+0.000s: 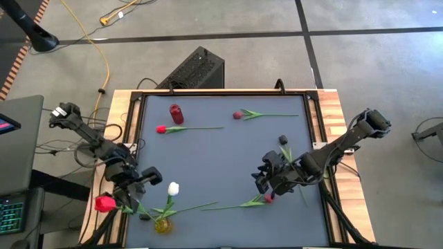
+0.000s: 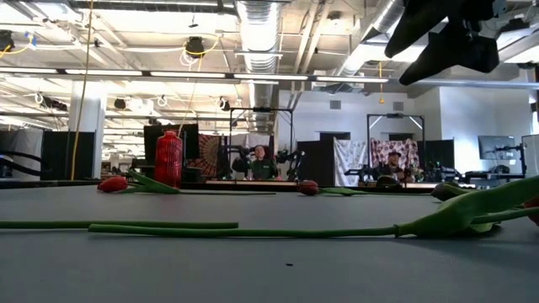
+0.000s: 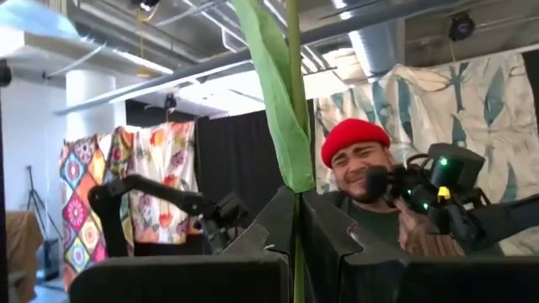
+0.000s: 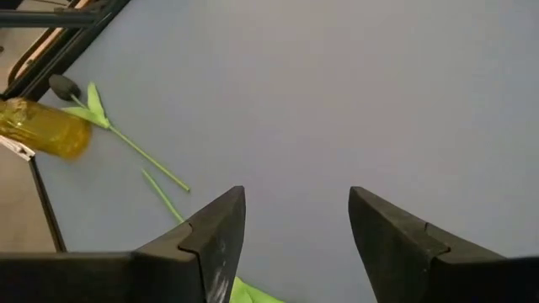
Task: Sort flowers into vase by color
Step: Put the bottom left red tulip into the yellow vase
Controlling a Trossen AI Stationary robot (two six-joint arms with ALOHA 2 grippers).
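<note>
1. Holding a stem in the left pincer (image 3: 295, 244), I see its fingers clamped on a thin green stalk with a long leaf running straight up between them; in the high view this pincer (image 1: 131, 181) sits at the tabletop's (image 1: 221, 138) left front corner, with a red tulip head (image 1: 105, 203) just outside the edge beside it.
2. To do this step well, I judge I must keep the grip firm on the stalk and carry the red bloom across to the red vase (image 1: 176, 114) near the far left, lowering it stem-first and upright.
3. I would keep the lift high enough that the trailing stem clears the white tulip (image 1: 173, 188) standing in the yellow vase (image 1: 163, 225) near the front edge.
4. My right pincer (image 1: 266, 176) hovers above the tabletop right of centre, fingers apart and empty, as the right wrist view shows (image 4: 286, 227); a red tulip (image 1: 268, 199) lies just in front of it.
5. Other flowers lie flat and well apart: 1 red tulip (image 1: 161, 128) just beside the red vase, 1 dark red one (image 1: 237, 115) toward the far right, and 1 dark-headed one (image 1: 283, 140) near the right arm.
6. These tulips look slender and limp: thin green stems, long soft leaves, small heads. I expect them to bend and swing when carried.
</note>
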